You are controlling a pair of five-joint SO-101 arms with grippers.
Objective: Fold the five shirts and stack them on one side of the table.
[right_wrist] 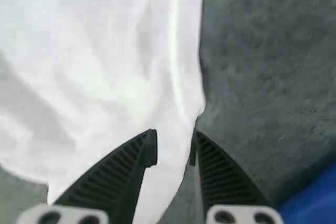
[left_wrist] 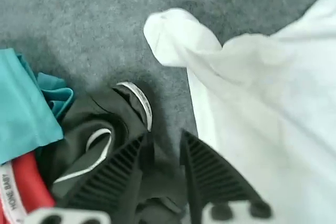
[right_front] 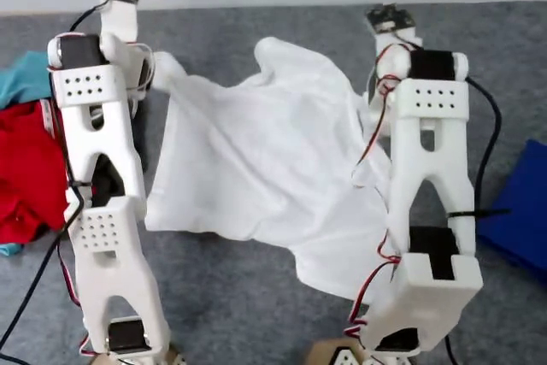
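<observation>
Because the white shirt (right_front: 273,151) lies unfolded mid-frame, left gripper (left_wrist: 164,145) and right gripper (right_wrist: 173,142) flank it, fingers narrowly parted

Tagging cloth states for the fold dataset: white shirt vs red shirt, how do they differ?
The white shirt lies spread out in the middle; the red shirt is bunched up at one edge. The white shirt lies by itself; the red shirt sits heaped with a teal shirt and a dark shirt. Both are rumpled, neither folded.
</observation>
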